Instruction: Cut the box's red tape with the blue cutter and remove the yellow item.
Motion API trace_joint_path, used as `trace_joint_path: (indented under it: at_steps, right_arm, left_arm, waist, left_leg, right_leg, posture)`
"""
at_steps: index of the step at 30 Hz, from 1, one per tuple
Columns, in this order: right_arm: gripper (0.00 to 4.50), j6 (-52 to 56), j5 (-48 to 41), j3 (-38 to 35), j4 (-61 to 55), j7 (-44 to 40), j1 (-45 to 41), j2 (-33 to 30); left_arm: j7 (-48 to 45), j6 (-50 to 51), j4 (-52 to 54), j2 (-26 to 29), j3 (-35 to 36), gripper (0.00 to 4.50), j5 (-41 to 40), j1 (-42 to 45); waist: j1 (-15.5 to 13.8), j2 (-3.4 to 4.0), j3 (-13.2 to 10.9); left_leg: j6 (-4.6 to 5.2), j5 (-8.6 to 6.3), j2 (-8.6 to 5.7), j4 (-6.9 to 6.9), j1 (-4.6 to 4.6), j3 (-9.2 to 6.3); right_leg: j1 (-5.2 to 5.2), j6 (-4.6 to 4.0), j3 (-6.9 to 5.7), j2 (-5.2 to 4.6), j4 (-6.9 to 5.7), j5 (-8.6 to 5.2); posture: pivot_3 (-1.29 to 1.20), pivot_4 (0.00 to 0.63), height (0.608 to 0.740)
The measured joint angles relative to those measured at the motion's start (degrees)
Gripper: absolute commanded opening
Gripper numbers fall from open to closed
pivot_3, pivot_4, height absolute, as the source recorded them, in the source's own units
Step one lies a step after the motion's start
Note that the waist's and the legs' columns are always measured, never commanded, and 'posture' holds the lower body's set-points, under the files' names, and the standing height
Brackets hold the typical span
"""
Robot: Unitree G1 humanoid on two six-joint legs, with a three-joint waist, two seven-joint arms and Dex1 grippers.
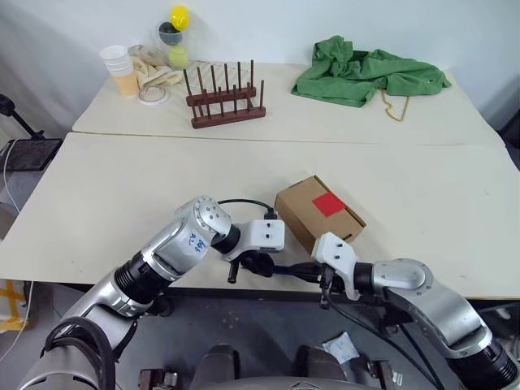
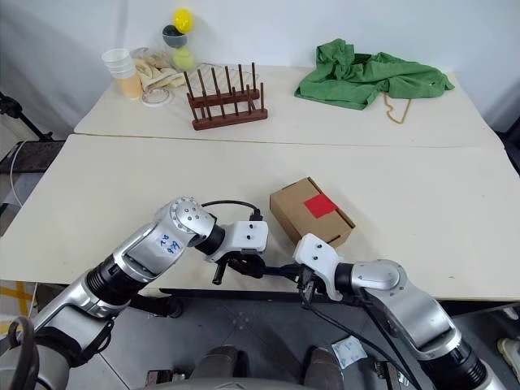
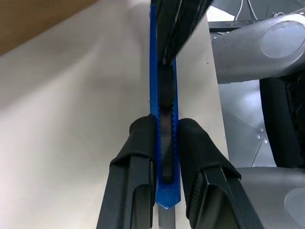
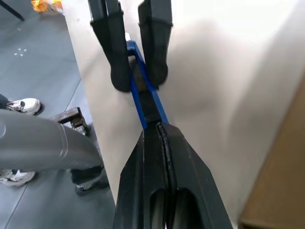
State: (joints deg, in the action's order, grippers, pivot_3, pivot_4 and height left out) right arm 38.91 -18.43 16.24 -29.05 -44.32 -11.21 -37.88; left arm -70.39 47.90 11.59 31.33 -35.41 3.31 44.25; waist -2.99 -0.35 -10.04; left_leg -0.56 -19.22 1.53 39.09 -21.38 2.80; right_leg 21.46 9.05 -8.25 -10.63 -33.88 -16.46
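Blue cutter [image 3: 164,119] at table [image 1: 122,203] front edge: slim, stiff, slick. L gripper [image 3: 165,143] fingers clamp one end, R gripper [image 4: 162,138] shut on other end. Box [image 1: 318,214] light, closed.

Matt brown cardboard box [image 1: 317,213] with smooth red tape [image 1: 329,204]; glossy blue plastic cutter [image 3: 164,143]; crumpled green cloth [image 1: 366,73] upper right; dark wooden rack [image 1: 223,101]; matt pale tabletop [image 1: 122,203].
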Motion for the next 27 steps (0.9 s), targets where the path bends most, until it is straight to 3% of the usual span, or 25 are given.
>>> trace_joint_path:
  at_steps: [9, 14, 18, 21, 24, 27]
  right_arm:
    - [0.03, 4.0, -1.8, 0.7, -0.6, 0.3, 0.9, 2.1]
    - [0.19, 15.0, -14.5, -12.5, -9.3, 1.2, 5.0, 1.2]
    - [1.24, 26.5, -35.1, -30.0, -13.5, 3.9, 8.0, -2.9]
    - [2.27, 31.3, -56.7, -41.7, -11.4, 13.0, 12.3, -12.0]
    - [3.30, 30.4, -74.3, -43.3, -7.3, 25.7, 14.9, -22.7]
    - [4.32, 26.0, -86.1, -38.9, -5.2, 37.2, 15.1, -30.0]
  left_arm:
    - [0.6, -1.6, 0.0, 0.0, 0.2, 0.47, -0.1, -0.5]
    - [2.4, -6.2, 0.0, -0.1, 4.3, 0.47, -1.7, -5.0]
    - [3.7, -21.8, -1.3, 1.5, 9.0, 0.47, -3.7, -11.8]
    - [3.2, -36.3, -1.8, 3.1, 13.7, 0.47, -6.4, -16.6]
    - [3.5, -42.2, -2.9, 2.0, 16.0, 0.47, -7.7, -16.8]
    - [4.2, -42.4, -3.0, -0.6, 16.3, 0.47, -8.9, -16.0]
  waist:
    - [-0.3, 0.06, 0.0]
    - [-0.3, 0.06, 0.0]
    - [0.0, 0.07, 0.0]
    - [0.2, 0.13, -0.1]
    - [0.1, 0.12, -0.1]
    - [0.1, 0.07, -0.1]
  left_leg:
    - [0.01, -0.01, 0.00, 0.00, -0.02, 0.00]
    - [0.02, -0.03, 0.01, 0.02, -0.04, -0.01]
    - [0.01, -0.08, 0.07, 0.01, -0.05, 0.00]
    - [0.01, -0.09, 0.12, -0.01, -0.05, 0.01]
    - [0.02, -0.09, 0.13, 0.05, -0.02, 0.08]
    - [0.02, -0.09, 0.15, 0.04, -0.02, 0.09]
  right_leg:
    - [0.00, 0.00, 0.01, 0.00, 0.01, 0.00]
    - [0.01, 0.00, 0.02, 0.00, 0.02, 0.00]
    - [0.04, -0.03, 0.03, 0.00, 0.05, 0.01]
    - [0.05, -0.07, 0.03, 0.03, 0.06, 0.01]
    - [0.03, -0.14, 0.04, 0.04, 0.04, 0.04]
    - [0.05, -0.13, 0.05, 0.08, 0.06, 0.04]
  posture:
    - [0.00, 0.150, 0.740]
    - [0.00, 0.150, 0.740]
    - [0.00, 0.150, 0.740]
    - [0.00, 0.150, 0.740]
    - [0.00, 0.150, 0.740]
    - [0.00, 0.150, 0.740]
